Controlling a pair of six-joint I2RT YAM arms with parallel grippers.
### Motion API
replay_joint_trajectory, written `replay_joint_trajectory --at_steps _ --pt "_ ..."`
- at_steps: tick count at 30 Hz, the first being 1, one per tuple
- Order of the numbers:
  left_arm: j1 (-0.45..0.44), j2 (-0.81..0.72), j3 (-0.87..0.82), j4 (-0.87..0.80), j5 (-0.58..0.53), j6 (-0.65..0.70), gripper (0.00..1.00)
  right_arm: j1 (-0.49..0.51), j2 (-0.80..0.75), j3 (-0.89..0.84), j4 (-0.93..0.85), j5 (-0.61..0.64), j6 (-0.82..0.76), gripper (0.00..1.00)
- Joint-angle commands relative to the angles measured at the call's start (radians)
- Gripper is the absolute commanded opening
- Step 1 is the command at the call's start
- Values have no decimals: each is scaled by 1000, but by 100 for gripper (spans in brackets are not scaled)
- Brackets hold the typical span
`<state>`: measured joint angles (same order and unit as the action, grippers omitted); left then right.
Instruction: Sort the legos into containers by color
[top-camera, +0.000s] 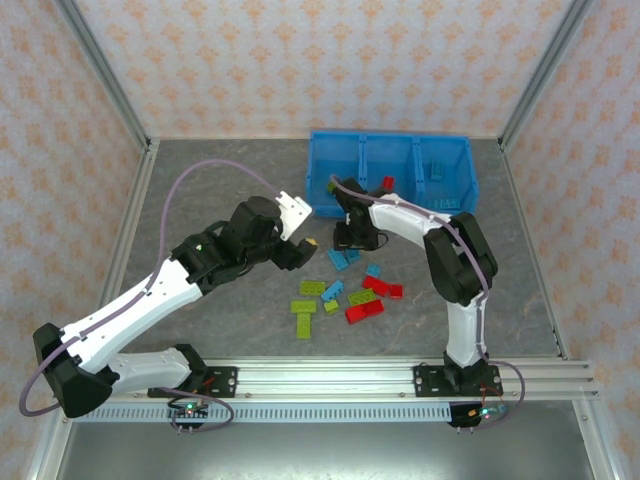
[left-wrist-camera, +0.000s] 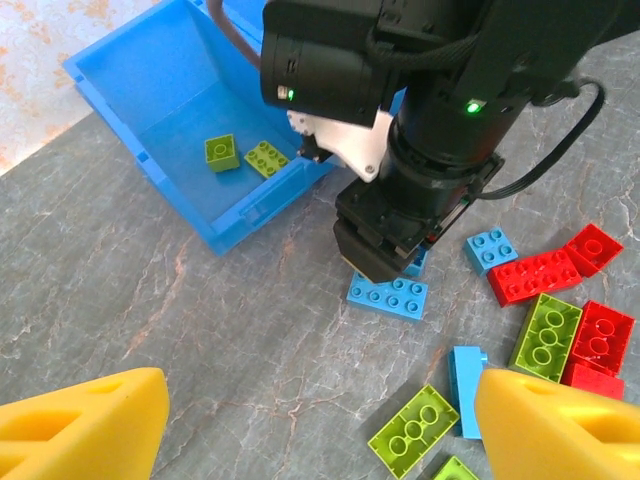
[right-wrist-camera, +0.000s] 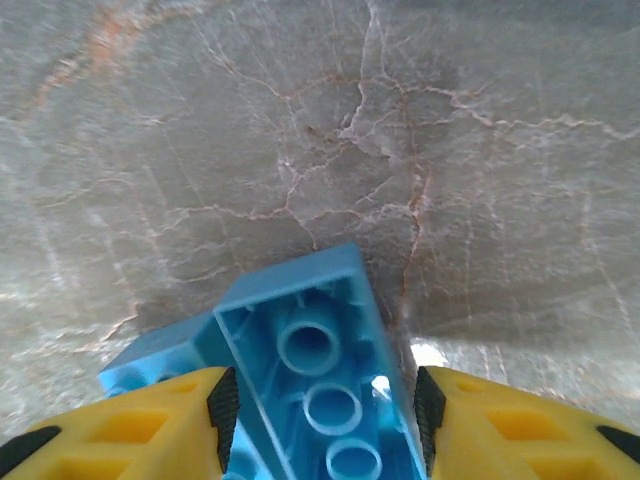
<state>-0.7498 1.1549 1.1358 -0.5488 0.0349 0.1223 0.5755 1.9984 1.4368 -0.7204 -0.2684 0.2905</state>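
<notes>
Although two green bricks (left-wrist-camera: 222, 152) are seen in the blue bin (left-wrist-camera: 250, 205), about a dozen loose bricks (top-camera: 365, 310) are left on the table (top-camera: 530, 280). A light blue brick (right-wrist-camera: 310, 340) is between the closing fingers of the right gripper (right-wrist-camera: 325, 400); the left gripper (left-wrist-camera: 320, 425) is spread open, empty.

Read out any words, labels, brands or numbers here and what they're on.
None: no readable text in any view.
Studs on the small red, light blue and yellow-green plastic bricks: too small to read.
Underside of the light blue plastic brick in the right wrist view: plain tubes.
Bright blue plastic bin: unmarked.
</notes>
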Motion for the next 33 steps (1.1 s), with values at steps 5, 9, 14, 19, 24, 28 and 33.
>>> replay_joint_trajectory --at_steps 5,9,14,19,24,28,33 --pt "4 5 -22 39 7 -21 81 4 48 48 -54 11 -21 49" --pt "4 2 -29 39 -1 -20 81 5 50 58 -63 50 -19 41" --pt "4 -10 -39 34 1 -19 82 3 -37 25 -28 101 16 34" --pt "4 -23 -52 35 24 -11 83 2 -190 -18 -14 201 47 32" --pt "4 -4 -47 51 79 -9 85 -30 -349 -25 -33 322 84 32" --pt "1 22 -34 64 101 -15 86 -109 -444 21 -31 450 73 32" --pt "-4 39 -24 49 99 -6 87 -307 -431 101 -10 479 36 32"
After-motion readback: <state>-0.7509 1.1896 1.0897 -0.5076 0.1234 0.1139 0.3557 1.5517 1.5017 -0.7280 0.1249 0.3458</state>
